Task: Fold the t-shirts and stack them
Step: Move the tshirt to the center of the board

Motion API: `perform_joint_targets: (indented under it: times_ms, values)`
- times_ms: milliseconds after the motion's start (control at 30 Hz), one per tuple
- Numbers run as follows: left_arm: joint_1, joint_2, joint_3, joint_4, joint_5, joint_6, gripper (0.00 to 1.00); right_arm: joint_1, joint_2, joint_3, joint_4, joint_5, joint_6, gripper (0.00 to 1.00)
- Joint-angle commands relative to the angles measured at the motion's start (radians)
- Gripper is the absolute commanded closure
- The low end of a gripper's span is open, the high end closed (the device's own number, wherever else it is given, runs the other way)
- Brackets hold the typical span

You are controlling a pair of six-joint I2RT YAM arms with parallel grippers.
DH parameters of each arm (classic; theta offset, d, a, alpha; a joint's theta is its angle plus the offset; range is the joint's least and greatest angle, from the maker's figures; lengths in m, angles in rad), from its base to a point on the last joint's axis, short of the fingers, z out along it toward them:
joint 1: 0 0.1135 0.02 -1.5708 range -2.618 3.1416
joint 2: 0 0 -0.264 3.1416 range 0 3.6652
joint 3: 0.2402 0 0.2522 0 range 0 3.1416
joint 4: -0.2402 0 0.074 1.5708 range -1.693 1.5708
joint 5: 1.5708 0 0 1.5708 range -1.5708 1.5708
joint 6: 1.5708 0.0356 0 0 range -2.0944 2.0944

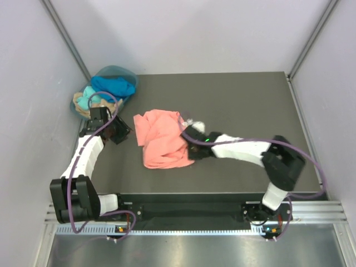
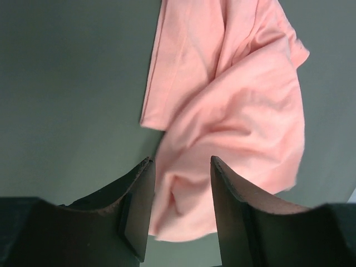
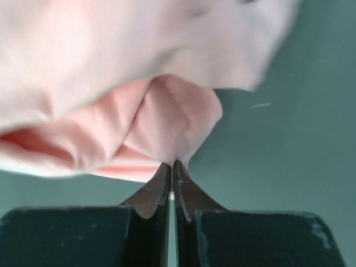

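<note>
Reads as a robotics lab test cell from my end, not a home or a shop. White panel walls (image 1: 194,33) box in three sides, with metal corner posts (image 1: 67,39) at the joins. The table (image 1: 239,105) is a dark grey matte slab. A slotted aluminium rail (image 1: 311,208) runs along the near edge, and the left arm (image 1: 83,158) and right arm (image 1: 245,149) are bolted there. Purple cable (image 1: 311,161) loops loose along the arms, and there's a green status light (image 1: 207,139) on the right one. Only household stuff I see is a pink t-shirt (image 1: 161,139) and a basket (image 1: 130,75) of clothes in the far left corner.
</note>
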Motion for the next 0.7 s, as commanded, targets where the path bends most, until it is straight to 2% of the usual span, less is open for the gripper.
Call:
perform_joint_targets:
  times_ms: [0, 33, 133, 300, 367, 567, 667]
  values:
    - [-0.021, -0.033, -0.016, 0.022, 0.018, 0.015, 0.51, -0.206, -0.227, -0.06, -0.025, -0.034, -0.101, 1.0]
    - [-0.046, -0.038, -0.025, 0.033, 0.021, 0.006, 0.51, -0.249, -0.296, -0.088, -0.028, -0.044, -0.121, 1.0]
    - [-0.127, -0.052, -0.076, 0.076, -0.005, -0.034, 0.51, -0.416, -0.362, -0.107, -0.028, -0.11, -0.211, 1.0]
    - [-0.199, -0.038, -0.107, 0.094, -0.048, -0.066, 0.52, -0.639, -0.304, -0.056, -0.049, -0.231, -0.336, 1.0]
    - [-0.206, -0.035, -0.117, 0.102, -0.048, -0.069, 0.52, -0.685, -0.237, 0.008, -0.066, -0.251, -0.357, 1.0]
    - [-0.235, 0.009, -0.142, 0.14, -0.039, -0.074, 0.53, -0.799, -0.091, 0.229, -0.134, -0.215, -0.397, 0.84]
    - [-0.276, 0.052, -0.139, 0.165, -0.048, -0.095, 0.54, -0.8, -0.114, 0.28, -0.172, -0.193, -0.377, 0.68]
